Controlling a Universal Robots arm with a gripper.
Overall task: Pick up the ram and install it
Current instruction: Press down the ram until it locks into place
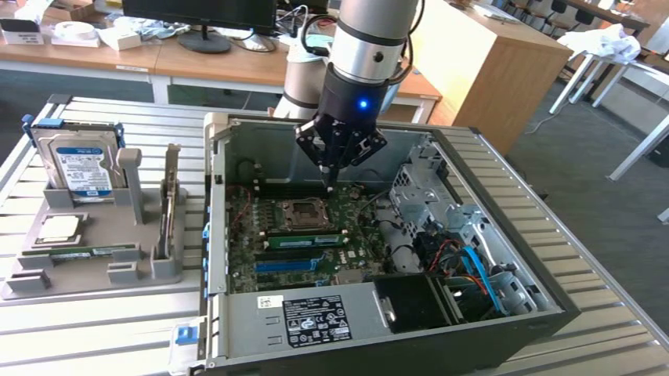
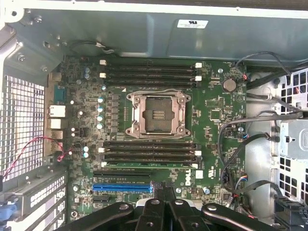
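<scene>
while the gripper hangs inside the open computer case, just above the motherboard at about twelve o'clock from the empty processor socket, its fingers are pressed together and carry nothing. the ram, a green stick, is seated in a slot at six o'clock from that socket. on the grey holder at nine o'clock from the case stand a hard drive and a processor chip.

1. I see the claw closed, hanging over the motherboard inside the open computer case.
2. A green ram sits in a slot, apparently seated.
3. The hard drive stands in the grey holder on the counter.
</scene>
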